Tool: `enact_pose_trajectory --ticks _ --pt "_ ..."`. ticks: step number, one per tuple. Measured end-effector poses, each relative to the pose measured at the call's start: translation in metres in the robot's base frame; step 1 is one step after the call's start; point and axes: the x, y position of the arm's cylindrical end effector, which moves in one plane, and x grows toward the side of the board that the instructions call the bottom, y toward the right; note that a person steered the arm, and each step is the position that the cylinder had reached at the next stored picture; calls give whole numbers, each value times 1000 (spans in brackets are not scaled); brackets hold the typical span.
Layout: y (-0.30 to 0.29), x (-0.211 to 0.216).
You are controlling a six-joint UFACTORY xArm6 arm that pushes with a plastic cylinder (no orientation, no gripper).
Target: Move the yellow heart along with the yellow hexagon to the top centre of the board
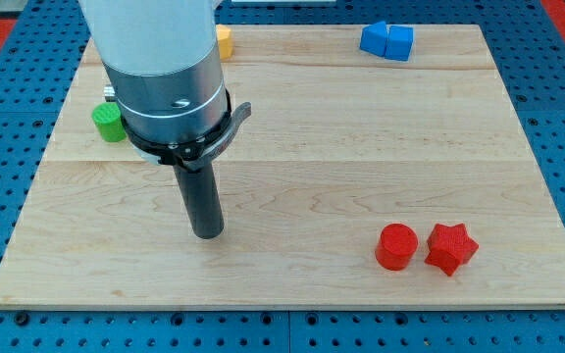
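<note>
A yellow block (pixel 225 42) peeks out from behind the arm at the view's top left; its shape is hidden, so I cannot tell whether it is the heart or the hexagon. No second yellow block shows; the arm body may cover it. My tip (pixel 207 232) rests on the board at the lower left of centre, far below the yellow block and well left of the red blocks.
A green block (pixel 108 123) sits at the left, partly behind the arm. Two blue blocks (pixel 386 41) touch each other at the top right. A red cylinder (pixel 396 246) and a red star (pixel 450 248) sit side by side at the lower right.
</note>
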Motion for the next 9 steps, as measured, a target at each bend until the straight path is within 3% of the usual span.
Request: enact_pose_trajectory --ticks 3,5,6,7,8,9 --pt "2 3" --pt "72 73" --pt "151 76" --pt "183 76" --pt "175 77" --pt "66 80"
